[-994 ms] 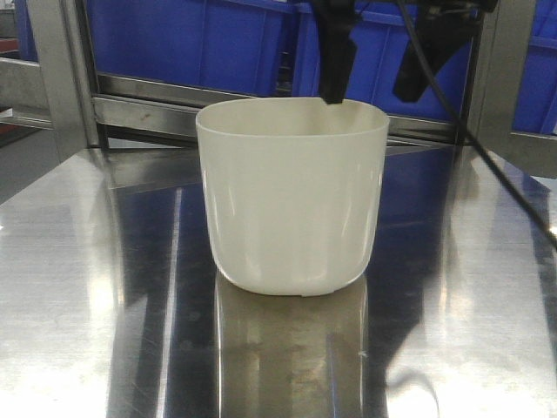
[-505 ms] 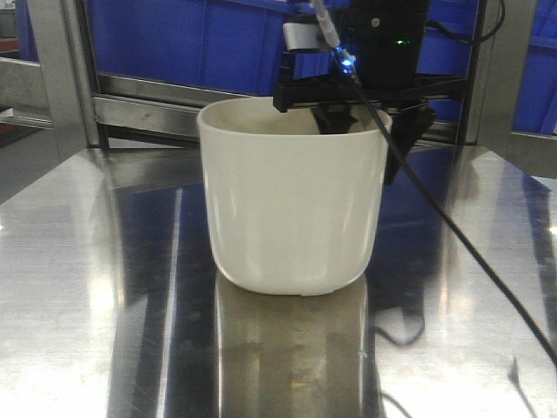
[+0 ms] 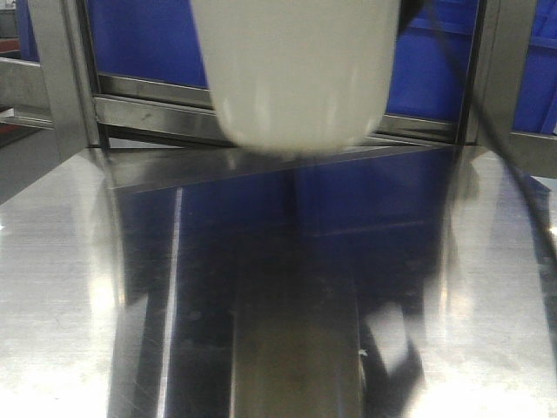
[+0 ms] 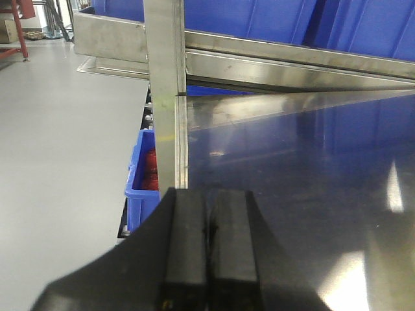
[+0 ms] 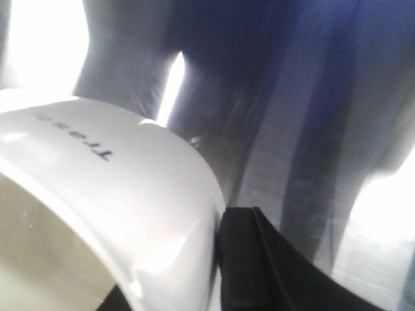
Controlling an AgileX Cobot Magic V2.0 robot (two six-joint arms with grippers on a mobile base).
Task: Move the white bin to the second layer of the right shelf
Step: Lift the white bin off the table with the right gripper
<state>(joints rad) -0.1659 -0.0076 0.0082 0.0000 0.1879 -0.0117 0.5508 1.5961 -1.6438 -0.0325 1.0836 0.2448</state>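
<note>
Front view: a cream-white plastic bin [image 3: 296, 70] with smooth walls tapering to a rounded base hangs in the air at the top of the picture. Its base is clear of the shiny flat steel bench [image 3: 78, 287] below. Its rim is cut off by the frame edge and its outline is blurred. Behind it are a stainless steel rack rail [image 3: 148, 111] and large blue rectangular plastic crates [image 3: 144, 35].

Left wrist view: the left gripper [image 4: 209, 220] sits above the bench near its edge, its black fingers [image 4: 185, 253] clenched flat against each other with nothing between them. Ahead stands a steel upright post [image 4: 165, 78]. Lower down, beside the grey floor [image 4: 58, 162], a small blue box [image 4: 137, 178] holds red items.

Right wrist view: the right gripper [image 5: 217, 265] grasps the bin's wall. One black finger presses on the outer side near the rim, and the other is partly visible inside the bin. Dark lettering [image 5: 74, 139] is printed on the wall. The bench lies blurred beneath.
</note>
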